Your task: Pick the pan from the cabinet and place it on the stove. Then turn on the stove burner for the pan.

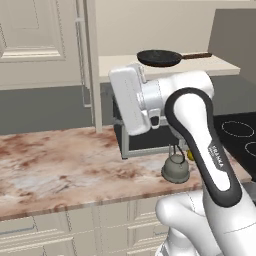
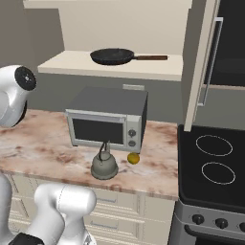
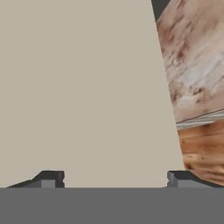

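Claw (image 3: pixel 114 177) spread wide and empty in the hand view against a flat cream panel (image 3: pixel 78 87), marbled counter (image 3: pixel 197 57) off to its right; pan (image 2: pixel 112 56) on the cabinet (image 2: pixel 158 67) shelf in both base views.

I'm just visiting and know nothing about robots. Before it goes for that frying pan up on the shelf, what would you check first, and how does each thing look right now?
1. Cabinet door swung open: ok.
2. Pan resting flat on the cabinet shelf, handle pointing toward the open door: ok.
3. Fingers spread wide with nothing between them: ok.
4. Fingers aimed at the pan: not ok, the hand view faces a plain beige surface.
5. Stove rings bare and ready for the pan: ok.
6. Kettle and microwave stand on the counter below the shelf, out of the pan's way: ok.
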### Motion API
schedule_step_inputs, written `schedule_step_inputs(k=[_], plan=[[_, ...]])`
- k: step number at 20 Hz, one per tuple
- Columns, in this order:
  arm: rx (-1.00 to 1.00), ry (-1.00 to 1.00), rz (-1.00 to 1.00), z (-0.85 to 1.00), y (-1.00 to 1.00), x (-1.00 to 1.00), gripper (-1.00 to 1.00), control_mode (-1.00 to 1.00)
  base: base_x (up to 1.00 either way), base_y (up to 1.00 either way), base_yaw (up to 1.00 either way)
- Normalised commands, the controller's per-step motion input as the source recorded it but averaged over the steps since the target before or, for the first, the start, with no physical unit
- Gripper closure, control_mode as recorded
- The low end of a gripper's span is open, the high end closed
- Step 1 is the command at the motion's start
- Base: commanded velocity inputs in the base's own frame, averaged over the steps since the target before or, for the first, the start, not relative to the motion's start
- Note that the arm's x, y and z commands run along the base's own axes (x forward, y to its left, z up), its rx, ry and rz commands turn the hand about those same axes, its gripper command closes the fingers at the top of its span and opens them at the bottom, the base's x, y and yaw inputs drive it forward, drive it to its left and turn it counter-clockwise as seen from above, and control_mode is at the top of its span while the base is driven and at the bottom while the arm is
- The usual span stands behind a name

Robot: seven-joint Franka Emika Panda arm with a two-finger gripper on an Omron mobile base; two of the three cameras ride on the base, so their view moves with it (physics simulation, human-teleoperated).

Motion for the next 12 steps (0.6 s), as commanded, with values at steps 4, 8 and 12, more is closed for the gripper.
schedule_step_inputs(k=[4,8,12], plan=[[-0.02,0.0,0.01,-0.01,0.07,-0.04,-1.0,-1.0,0.0,0.0,0.0],[-0.15,-0.1,0.03,0.03,-0.24,-0.09,-1.0,-1.0,0.0,0.0,0.0],[-0.15,-0.04,-0.06,0.08,-0.54,-0.2,-1.0,-1.0,0.0,0.0,0.0]])
